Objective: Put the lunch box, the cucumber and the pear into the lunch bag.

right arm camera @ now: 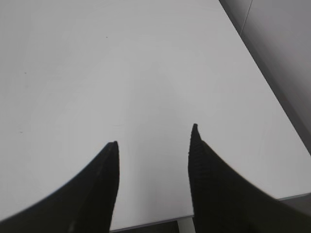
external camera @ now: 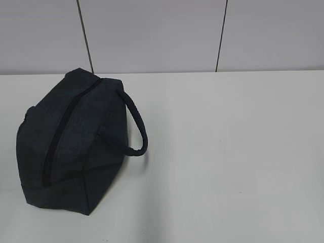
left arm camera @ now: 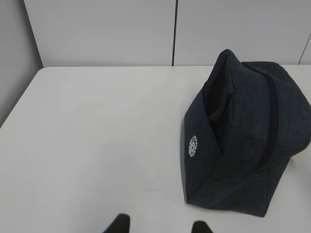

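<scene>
Not much else around, honestly. There's a plain white table with a matte top, and in the right wrist view you can see its edge with a bit of a white leg under it. Behind the table is a pale grey panelled wall split by thin dark vertical seams. The left wrist view also catches a darker grey side panel on the far left.
</scene>
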